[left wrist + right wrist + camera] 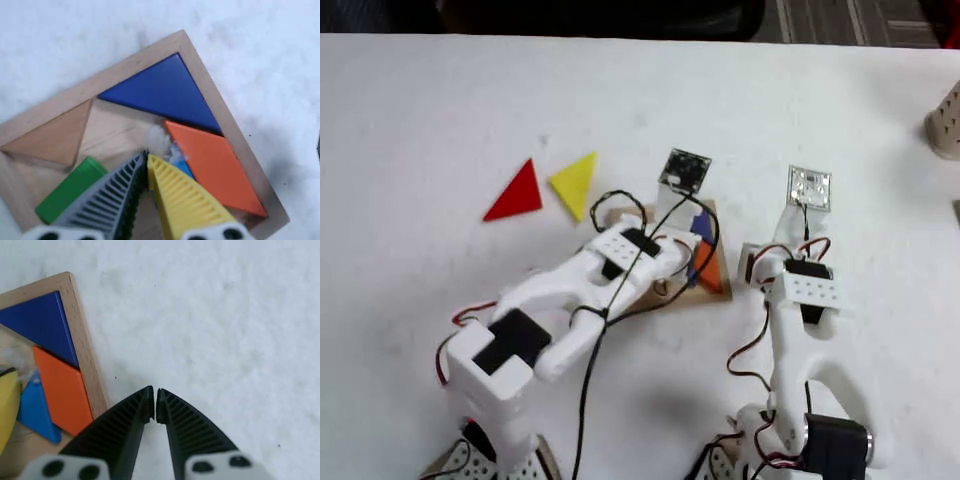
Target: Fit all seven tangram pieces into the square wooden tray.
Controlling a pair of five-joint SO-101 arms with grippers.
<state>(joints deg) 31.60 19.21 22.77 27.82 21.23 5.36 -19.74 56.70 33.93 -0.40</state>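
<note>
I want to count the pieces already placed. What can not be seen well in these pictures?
High view: the left arm covers most of the tray.
Left wrist view: the fingers hide most of the light blue piece and part of the green piece.
Right wrist view: the picture edge cuts off most of the tray.

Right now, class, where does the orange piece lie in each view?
High view: orange piece in the tray, at its right edge.
Left wrist view: orange piece along the tray's rim.
Right wrist view: orange piece along that rim.
Shared landmark: the dark blue triangle touching it.
</note>
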